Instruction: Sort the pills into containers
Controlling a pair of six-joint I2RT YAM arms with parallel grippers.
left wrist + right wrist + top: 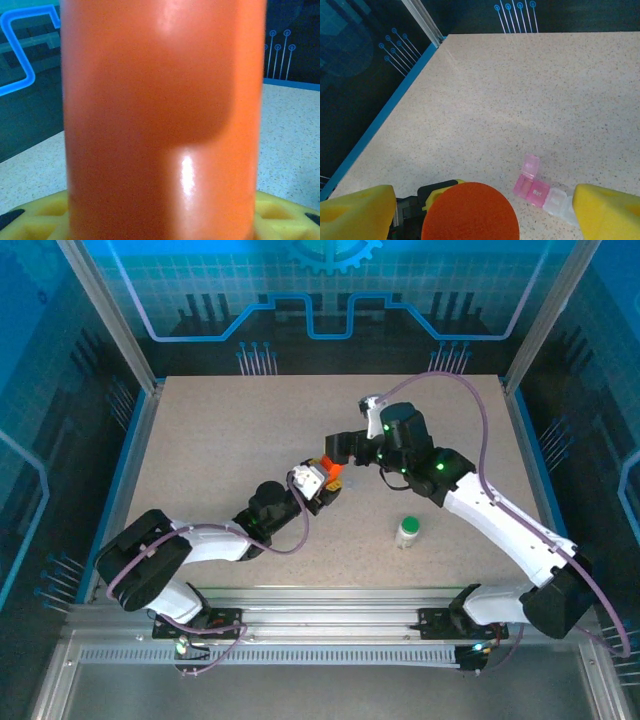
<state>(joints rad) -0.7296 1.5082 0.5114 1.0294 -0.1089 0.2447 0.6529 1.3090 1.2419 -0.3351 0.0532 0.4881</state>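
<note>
An orange bottle (165,125) is gripped by the left hand (326,480) near the middle of the worktop (220,450). In the left wrist view the bottle's smooth wall is seen very close, with the hand's yellow pads (35,222) pressed against it low on either side.

The right hand (345,450) is held just above and beside the left one, with its jaws spread wide. In the right wrist view its yellow fingers (357,212) are seen at the two lower corners, and the bottle's round orange top lies between them, untouched by either. A black-and-yellow part of the left hand can be made out just beside that top.

The pill box (540,192) is seen in the right wrist view, lying on the worktop just beyond the bottle and towards the right finger. It is made of joined compartments: a pink-red compartment (531,189) and a colourless compartment (559,202) next to it. The pink lid (530,165) is raised. Whether anything lies inside cannot be told, as the box is too small in the picture.

A white bottle (407,531) with a green cap is stood apart on the worktop, nearer the right arm's base.
</note>
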